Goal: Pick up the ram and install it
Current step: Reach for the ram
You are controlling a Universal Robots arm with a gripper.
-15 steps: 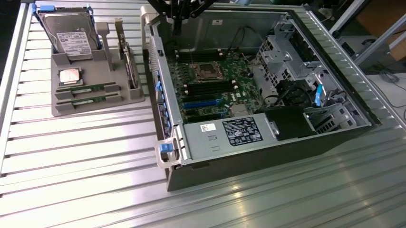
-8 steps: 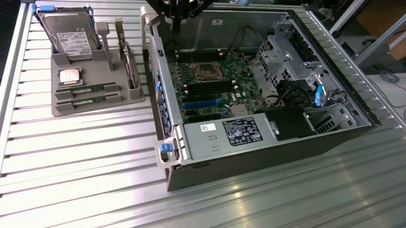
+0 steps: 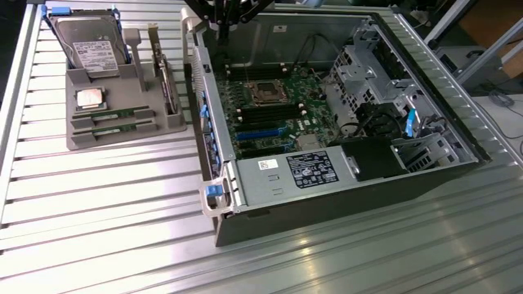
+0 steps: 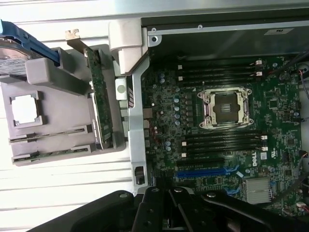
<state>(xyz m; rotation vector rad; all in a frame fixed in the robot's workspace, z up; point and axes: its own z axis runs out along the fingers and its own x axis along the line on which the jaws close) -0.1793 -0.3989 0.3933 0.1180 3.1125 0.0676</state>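
Observation:
Two ram sticks lie edge-up in slots at the front of the grey holder (image 3: pixel 102 139): one ram stick (image 3: pixel 114 114) and a second (image 3: pixel 114 129) just in front of it. The wrist view shows them too (image 4: pixel 53 137) (image 4: pixel 48 155). My black gripper (image 3: pixel 227 17) hangs high over the far edge of the open computer case, above the motherboard (image 3: pixel 266 107) and apart from the holder. In the wrist view its fingers (image 4: pixel 169 212) are shut with nothing between them. Empty black memory slots (image 4: pixel 222 142) flank the processor socket (image 4: pixel 227 108).
The holder also carries a hard drive (image 3: pixel 86 43), a square silver processor (image 3: pixel 92 98) and an upright green expansion card (image 3: pixel 166 82). The case's raised wall (image 3: pixel 203 104) stands between holder and motherboard. A power supply (image 3: pixel 298 171) and drive cages (image 3: pixel 392 116) fill the case's near and right parts.

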